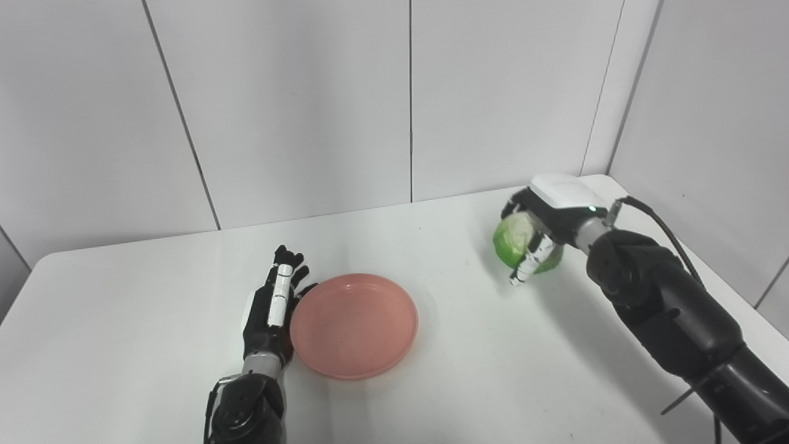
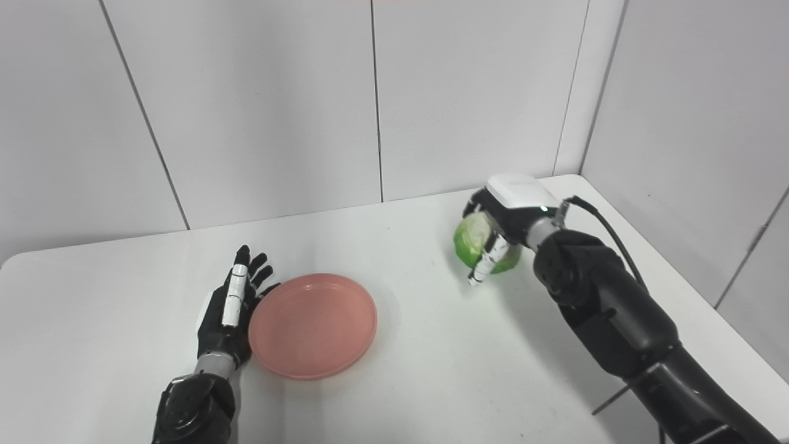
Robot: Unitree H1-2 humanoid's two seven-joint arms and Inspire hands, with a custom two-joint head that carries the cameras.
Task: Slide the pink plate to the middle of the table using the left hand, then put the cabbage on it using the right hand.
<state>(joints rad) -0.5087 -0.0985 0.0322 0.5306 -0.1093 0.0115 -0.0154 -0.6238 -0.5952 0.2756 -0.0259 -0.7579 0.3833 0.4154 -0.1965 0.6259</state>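
Ok, I see pink plate point(image 1: 354, 325) near mid-table, left hand point(image 1: 275, 308) flat, open against rim. Right hand point(image 1: 542, 237) clasps cabbage point(image 1: 515, 240); next: carry over plate, lower, release.

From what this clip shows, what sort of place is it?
Probably a lab test booth: a bare white table boxed in by plain white wall panels, holding only a plate and a cabbage.

Pink plate point(image 2: 313, 325) on white desk point(image 2: 400, 382), left robot hand point(image 2: 229, 308) flat against its left rim; green cabbage point(image 2: 476, 242) gripped by right robot hand point(image 2: 500, 229), far right.
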